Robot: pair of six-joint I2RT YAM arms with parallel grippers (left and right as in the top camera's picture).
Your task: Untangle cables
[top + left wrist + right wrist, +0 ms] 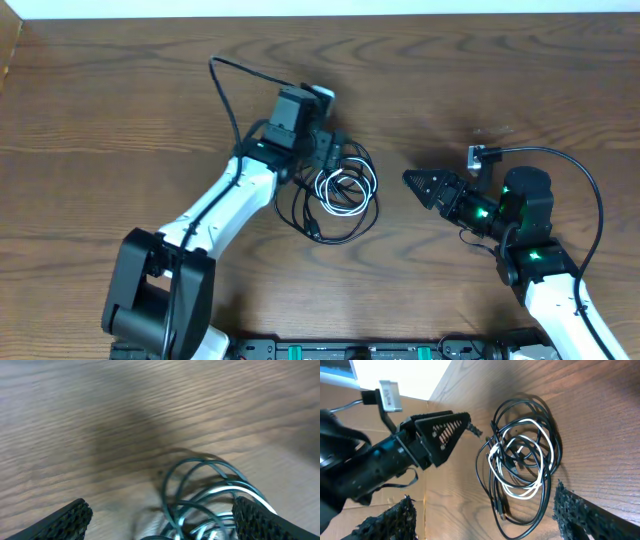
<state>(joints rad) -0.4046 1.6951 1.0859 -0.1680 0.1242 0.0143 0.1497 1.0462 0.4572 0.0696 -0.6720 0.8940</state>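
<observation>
The cables lie in a tangled coil on the wooden table, thin black cords looped round a shorter white cord. My left gripper is open right above the coil's far edge. In the left wrist view the black loops and white cord sit between its spread fingers; I cannot tell if they touch. My right gripper is open and empty, a short way right of the coil and pointing at it. The right wrist view shows the whole coil, the white cord, a black plug end and the left gripper.
The brown wooden table ends at a pale strip along the far edge. Thicker black arm cables arc over the left arm and the right arm. A small camera is mounted near the right wrist.
</observation>
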